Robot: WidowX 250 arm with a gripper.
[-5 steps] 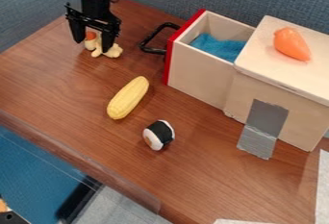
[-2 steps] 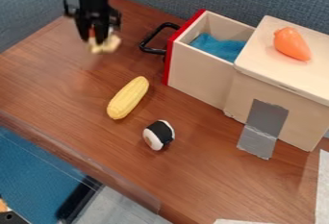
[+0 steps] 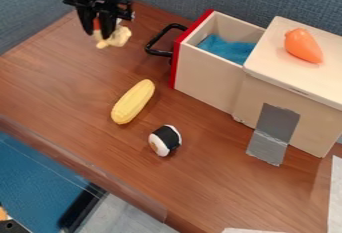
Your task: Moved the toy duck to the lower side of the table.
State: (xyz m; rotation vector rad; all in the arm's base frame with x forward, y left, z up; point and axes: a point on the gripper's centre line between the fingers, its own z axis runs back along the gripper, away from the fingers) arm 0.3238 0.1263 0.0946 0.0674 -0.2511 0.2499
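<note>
At the upper left, my black gripper (image 3: 97, 31) hangs over the back corner of the table (image 3: 73, 82). It is shut on the toy duck (image 3: 115, 37), a pale yellow figure with a bit of orange between the fingers. The duck's body sticks out below and to the right of the fingertips, and it appears held above the wood. Part of the duck is hidden behind the fingers.
A yellow corn cob (image 3: 133, 101) and a sushi roll (image 3: 165, 140) lie mid-table. To the right stands a wooden box (image 3: 294, 92) with an open red-fronted drawer (image 3: 207, 74), a black handle (image 3: 159, 42), blue cloth (image 3: 227, 49) inside and an orange toy (image 3: 303, 45) on top.
The gripper's fingers have closed around the duck, and it has risen off the table with the gripper. The corn, sushi and box are where they were.
</note>
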